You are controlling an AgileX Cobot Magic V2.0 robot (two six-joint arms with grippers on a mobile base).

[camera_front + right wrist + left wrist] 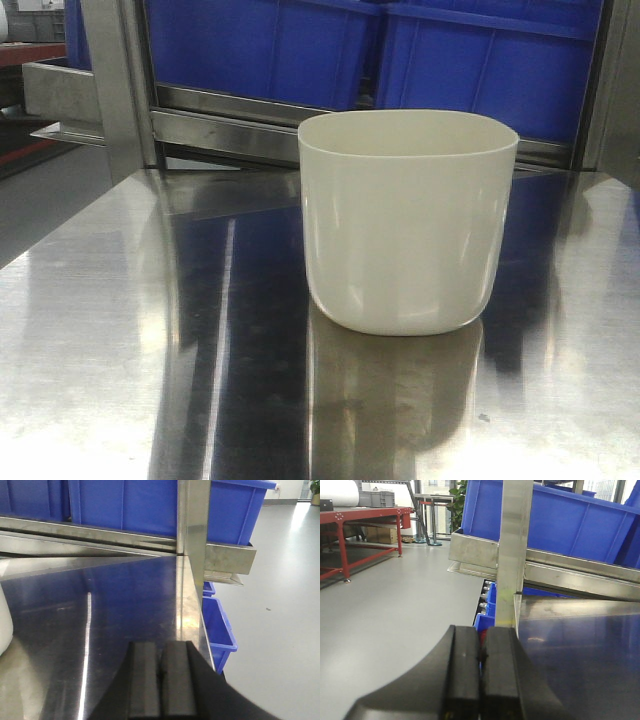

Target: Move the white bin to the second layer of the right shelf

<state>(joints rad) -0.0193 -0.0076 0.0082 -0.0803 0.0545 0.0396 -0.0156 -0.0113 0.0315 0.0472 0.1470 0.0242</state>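
Polished steel worktop (120, 350) fills the foreground, mirror-bright and reflecting blue. White bin (405, 230) stands upright on it, right of centre in the front view, mouth up, untouched by either arm. Behind the bin a flat steel shelf rail (230, 130) runs across, carrying large blue crates (260, 50); the bin stands forward of that rail.

Left jaws: pads pressed flat together, nothing held, at the worktop's left edge near a steel upright (512, 555). Grey floor (395, 595) and a red bench (350, 517) lie beyond.

Right jaws: likewise closed on themselves and empty, at the worktop's right edge. The bin's side shows at that view's left border, well apart from them. A lower blue crate (217, 625) sits below worktop level.
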